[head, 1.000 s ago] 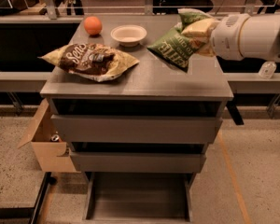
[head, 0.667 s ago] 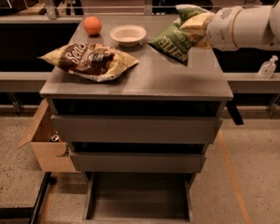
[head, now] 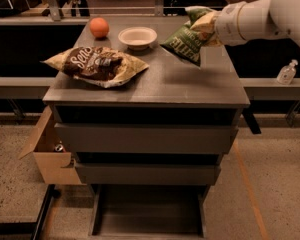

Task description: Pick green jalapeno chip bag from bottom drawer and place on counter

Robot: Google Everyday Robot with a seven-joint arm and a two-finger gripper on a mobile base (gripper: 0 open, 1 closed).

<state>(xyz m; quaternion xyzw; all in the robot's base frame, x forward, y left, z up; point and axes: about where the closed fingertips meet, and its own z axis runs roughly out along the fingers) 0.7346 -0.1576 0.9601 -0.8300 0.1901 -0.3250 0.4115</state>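
Observation:
The green jalapeno chip bag point(head: 186, 40) hangs tilted over the right back part of the counter point(head: 155, 79), its lower corner close to the surface. My gripper point(head: 206, 26) comes in from the right on a white arm and is shut on the bag's upper end. The bottom drawer point(head: 147, 216) is pulled open at the foot of the cabinet, its dark floor bare.
A larger brown-and-cream chip bag point(head: 96, 65) lies on the counter's left half. An orange point(head: 99, 27) and a white bowl point(head: 137, 36) sit at the back. A cardboard box point(head: 47, 154) stands left of the cabinet. A sanitizer bottle point(head: 287, 73) stands on the right ledge.
My gripper has carried the green bag a little to the left and back over the counter's right rear part.

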